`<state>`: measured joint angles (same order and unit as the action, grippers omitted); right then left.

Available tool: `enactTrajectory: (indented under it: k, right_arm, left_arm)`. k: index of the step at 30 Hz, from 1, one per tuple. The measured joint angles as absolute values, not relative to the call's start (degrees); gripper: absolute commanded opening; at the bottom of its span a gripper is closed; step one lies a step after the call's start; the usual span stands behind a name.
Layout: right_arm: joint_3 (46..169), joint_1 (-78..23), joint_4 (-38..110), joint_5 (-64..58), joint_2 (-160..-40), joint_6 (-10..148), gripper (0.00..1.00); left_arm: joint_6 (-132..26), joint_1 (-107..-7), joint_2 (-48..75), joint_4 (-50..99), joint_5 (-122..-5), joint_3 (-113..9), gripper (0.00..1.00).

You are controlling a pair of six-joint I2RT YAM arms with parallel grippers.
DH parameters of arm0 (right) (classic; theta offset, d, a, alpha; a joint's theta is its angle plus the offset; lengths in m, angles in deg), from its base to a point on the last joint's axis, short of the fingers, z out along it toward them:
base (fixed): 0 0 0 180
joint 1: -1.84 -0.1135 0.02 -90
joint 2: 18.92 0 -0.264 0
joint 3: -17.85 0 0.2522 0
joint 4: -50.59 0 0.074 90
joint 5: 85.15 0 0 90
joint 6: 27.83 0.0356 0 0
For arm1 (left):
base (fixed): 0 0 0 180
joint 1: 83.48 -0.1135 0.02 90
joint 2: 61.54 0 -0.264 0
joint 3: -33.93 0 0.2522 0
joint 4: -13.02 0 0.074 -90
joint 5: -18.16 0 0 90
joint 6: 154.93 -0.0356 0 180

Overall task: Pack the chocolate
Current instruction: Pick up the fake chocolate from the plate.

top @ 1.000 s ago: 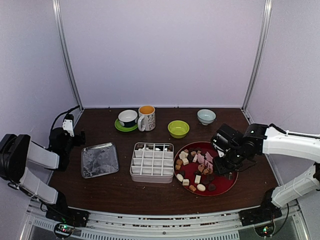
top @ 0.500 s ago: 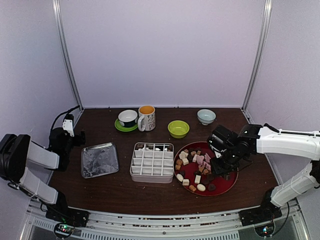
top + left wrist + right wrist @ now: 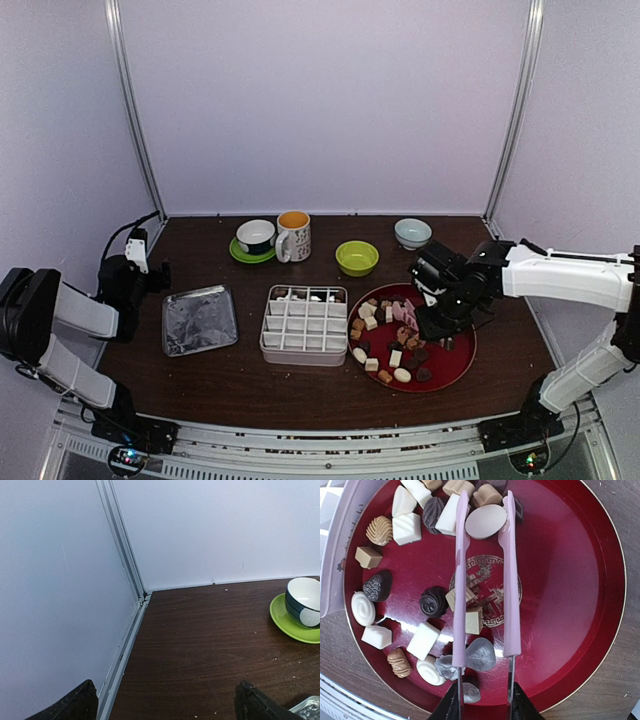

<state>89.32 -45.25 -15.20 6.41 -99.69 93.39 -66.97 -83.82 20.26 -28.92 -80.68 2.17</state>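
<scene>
Right tool [image 3: 482, 700] clamps pink tongs [image 3: 510, 580], tips either side of a tan oval chocolate [image 3: 486, 521] on red plate [image 3: 570, 580]; left tool [image 3: 165, 707] gapes wide, idle. Risk: off-centre squeeze makes the smooth oval squirt out, scattering neighbours

- Round red plate [image 3: 570, 555], filling the right-wrist view: smooth, high-gloss, lacquer-like finish with bright reflections and a gold printed emblem at its centre.
- Slim pink plastic tongs [image 3: 510, 580], centre of that view: smooth, with a satin sheen.
- Small bite-sized chocolate pieces [image 3: 406, 528]: mostly matt, some ribbed or swirled, others smooth-faced.
- Dark brown table [image 3: 210, 645]: wood grain, low sheen.
- Square silver tray [image 3: 199, 319], left of centre in the top view: crinkled, perhaps foil-like metal.
- White gridded box [image 3: 300, 357]: matt plastic.
</scene>
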Motion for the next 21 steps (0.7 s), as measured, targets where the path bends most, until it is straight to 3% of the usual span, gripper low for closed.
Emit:
enactTrajectory:
  k: [21]
  right_arm:
    - [92.6,-45.1,-13.5,0.1,-91.8,90.4,0.27]
  left_arm:
    - [-67.0,-83.8,20.3,-28.9,-80.7,2.2,0.98]
